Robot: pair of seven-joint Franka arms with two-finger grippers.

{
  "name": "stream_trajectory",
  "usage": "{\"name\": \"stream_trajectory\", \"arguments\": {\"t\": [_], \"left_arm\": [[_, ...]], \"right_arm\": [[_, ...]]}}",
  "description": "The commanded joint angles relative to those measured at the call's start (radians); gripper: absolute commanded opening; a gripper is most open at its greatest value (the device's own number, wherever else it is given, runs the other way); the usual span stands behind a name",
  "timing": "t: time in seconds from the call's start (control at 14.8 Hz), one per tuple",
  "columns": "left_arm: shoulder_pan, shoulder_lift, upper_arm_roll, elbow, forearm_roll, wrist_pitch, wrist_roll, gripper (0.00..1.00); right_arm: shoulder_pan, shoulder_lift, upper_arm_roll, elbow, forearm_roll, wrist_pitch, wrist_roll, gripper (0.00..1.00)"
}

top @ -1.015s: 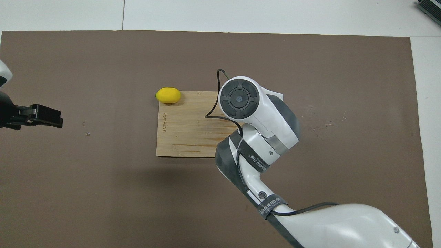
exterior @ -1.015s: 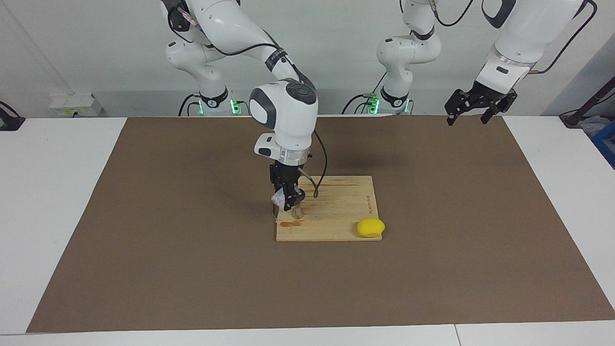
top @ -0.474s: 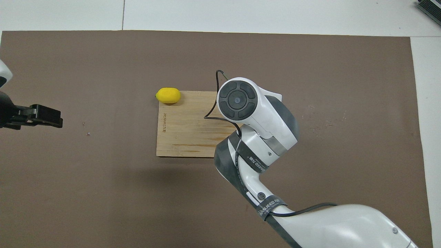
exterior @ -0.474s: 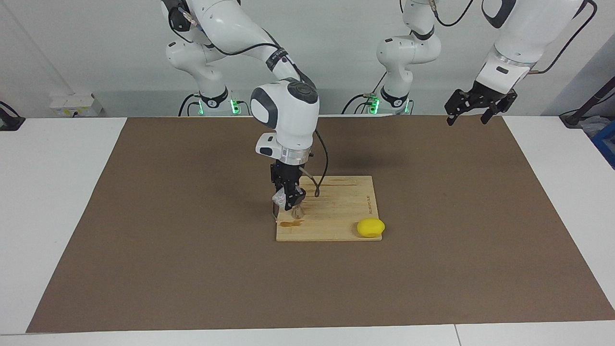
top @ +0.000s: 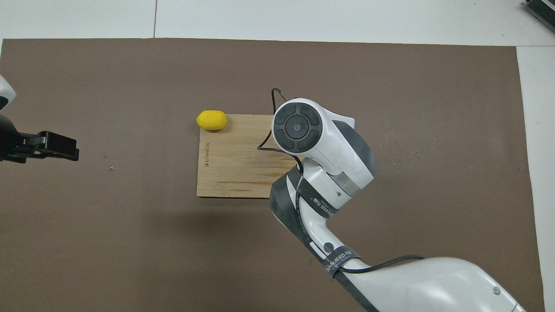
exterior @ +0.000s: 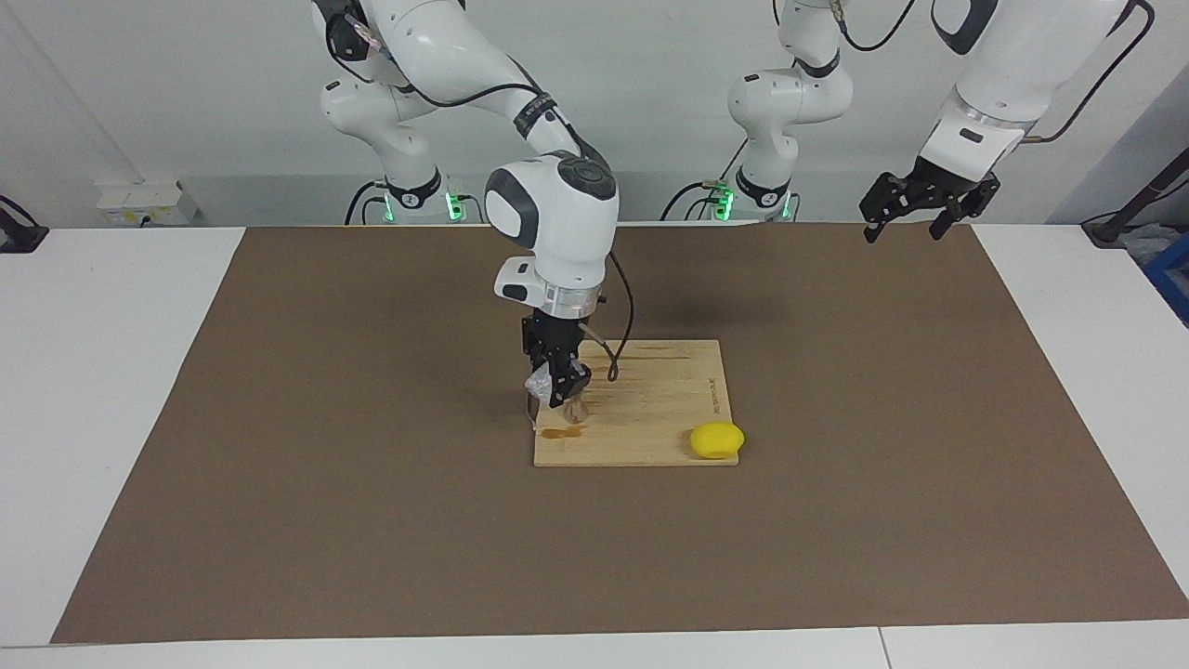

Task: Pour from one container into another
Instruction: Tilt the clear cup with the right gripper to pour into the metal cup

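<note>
**Q:** Which arm is at work, and what state is its end effector in?

**A:** The right arm. The right end effector [exterior: 557,395] points down over the corner of the wooden cutting board [exterior: 650,400] [top: 230,164] that lies toward the right arm's end of the tabletop [exterior: 93,372] [top: 303,17] and farther from the robots. Its fingers are closed on the clear cup [exterior: 536,383], which hangs above the board's edge. How far the cup is tilted cannot be made out. In the overhead view the arm's own wrist covers the end effector and the cup.

**Q:** Where is the receiving vessel?

**A:** The steel jigger [exterior: 574,410] stands upright on the board, just beside the cup and beneath the fingertips. Whether cup and jigger touch cannot be told. A brown stain [exterior: 555,433] marks the wood just farther from the robots than the jigger.

**Q:** And the other arm?

**A:** It waits. The left end effector [exterior: 915,212] [top: 56,146] hangs open and empty, raised over the brown mat [exterior: 372,511] [top: 130,238] at the left arm's end, well apart from the board.

**Q:** What else is on the board?

**A:** A lemon [exterior: 716,439] [top: 211,120] rests on the corner toward the left arm's end, farther from the robots, slightly overhanging the edge.
</note>
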Motion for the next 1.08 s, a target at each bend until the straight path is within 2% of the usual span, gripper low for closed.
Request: {"name": "stream_trajectory", "arguments": {"t": [0.0, 1.01], "left_arm": [[0.014, -0.018, -0.005, -0.012, -0.011, -0.010, 0.015, 1.00], [0.014, -0.018, -0.005, -0.012, -0.011, -0.010, 0.015, 1.00]], "right_arm": [[0.003, -0.002, 0.002, -0.002, -0.029, -0.003, 0.025, 0.00], [0.003, -0.002, 0.002, -0.002, -0.047, -0.002, 0.023, 0.00]]}}
